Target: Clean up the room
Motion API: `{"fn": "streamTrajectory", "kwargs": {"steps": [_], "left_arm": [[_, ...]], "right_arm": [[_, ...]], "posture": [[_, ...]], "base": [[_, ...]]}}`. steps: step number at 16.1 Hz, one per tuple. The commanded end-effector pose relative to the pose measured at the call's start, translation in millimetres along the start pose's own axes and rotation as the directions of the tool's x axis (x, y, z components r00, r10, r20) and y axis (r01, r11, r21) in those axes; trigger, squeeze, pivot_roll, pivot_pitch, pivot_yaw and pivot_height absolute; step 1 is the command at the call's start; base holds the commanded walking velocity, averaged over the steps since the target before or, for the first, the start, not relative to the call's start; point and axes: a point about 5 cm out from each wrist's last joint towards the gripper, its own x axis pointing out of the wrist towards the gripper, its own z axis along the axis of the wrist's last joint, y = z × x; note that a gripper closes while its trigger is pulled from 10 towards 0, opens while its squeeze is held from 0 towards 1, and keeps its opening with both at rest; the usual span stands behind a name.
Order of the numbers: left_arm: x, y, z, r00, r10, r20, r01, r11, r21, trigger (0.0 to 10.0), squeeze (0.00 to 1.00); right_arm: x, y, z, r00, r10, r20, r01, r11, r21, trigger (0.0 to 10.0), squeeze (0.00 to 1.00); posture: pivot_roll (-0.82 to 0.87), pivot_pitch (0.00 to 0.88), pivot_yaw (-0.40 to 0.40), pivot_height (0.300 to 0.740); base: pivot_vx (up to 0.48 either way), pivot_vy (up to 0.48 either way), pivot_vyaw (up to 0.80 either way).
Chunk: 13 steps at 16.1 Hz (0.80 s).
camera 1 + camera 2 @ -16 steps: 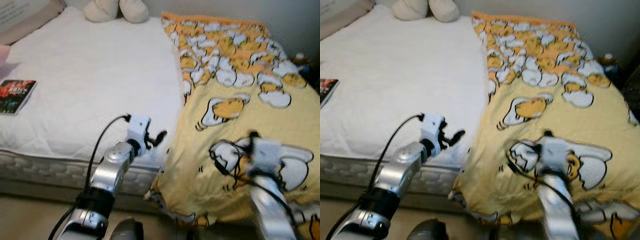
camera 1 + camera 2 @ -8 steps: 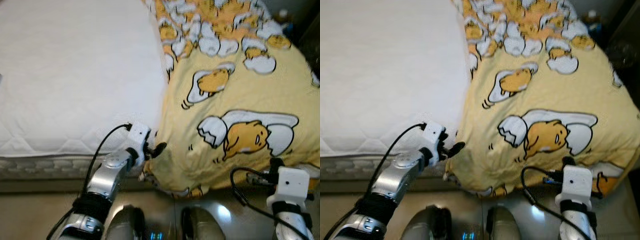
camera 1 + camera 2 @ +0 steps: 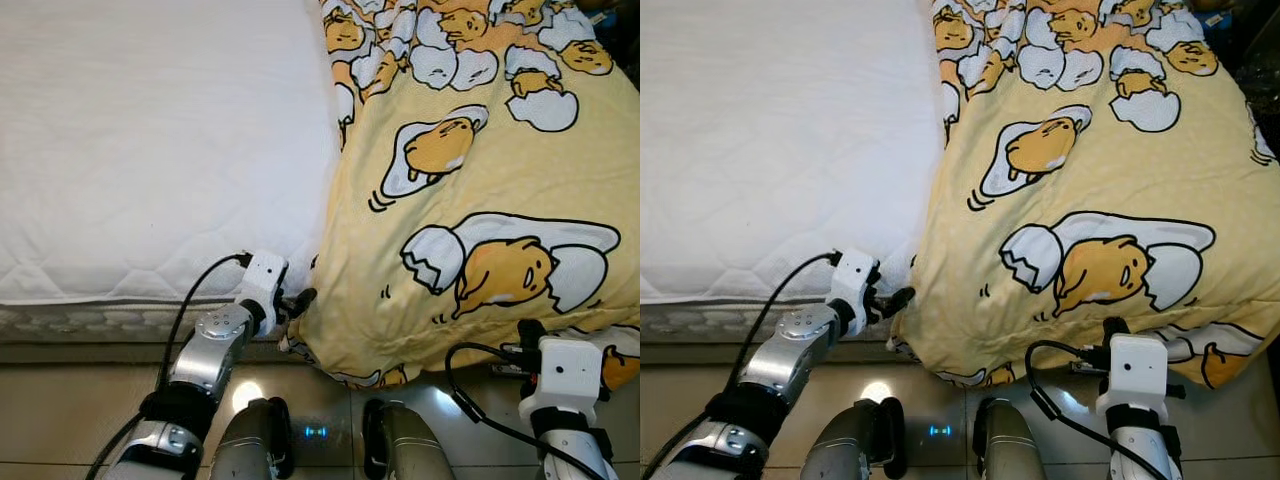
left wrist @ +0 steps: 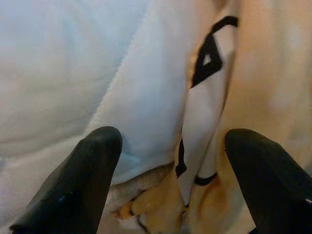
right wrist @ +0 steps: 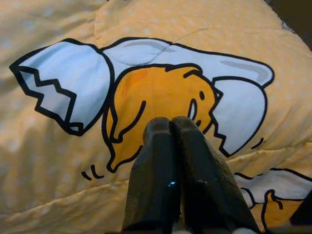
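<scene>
My left pincer (image 3: pixel 300 299) gapes wide at the soft yellow blanket (image 3: pixel 480 190) draping the quilted white mattress (image 3: pixel 150 150) at its foot edge; my right pincer (image 5: pixel 170 165), fingers pressed together, hovers nearby.

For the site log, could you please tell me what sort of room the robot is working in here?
Most likely a bedroom: a bed with a white quilted mattress, a yellow cartoon-egg blanket draped over its right side, and a tiled floor at its foot.
</scene>
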Motion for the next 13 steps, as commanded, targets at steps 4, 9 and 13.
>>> {"fn": "streamTrajectory", "kwargs": {"steps": [4,9,13], "left_arm": [[0.0,-2.0,-11.6,0.999,-0.026,-0.026,0.023,0.993,-0.115,10.0,0.0],[3.4,-27.0,-0.5,0.984,-0.173,0.041,0.178,0.955,-0.238,10.0,0.0],[-2.5,-63.0,4.0,0.945,-0.318,0.08,0.328,0.907,-0.266,10.0,0.0]], "right_arm": [[-9.2,-1.4,-5.3,0.999,0.001,-0.043,-0.001,1.0,0.007,10.0,0.0],[-9.7,-0.5,-6.6,0.999,-0.001,-0.054,0.001,1.0,0.01,10.0,0.0],[-7.3,4.1,-9.0,0.998,0.011,-0.062,-0.01,1.0,0.013,10.0,0.0]], "posture": [[-0.14,0.3,0.02,0.699],[-0.14,0.295,0.022,0.699],[-0.13,0.294,0.018,0.699]], "base": [[0.0,0.0,0.0],[0.0,0.0,0.0],[0.0,0.0,0.0]]}}
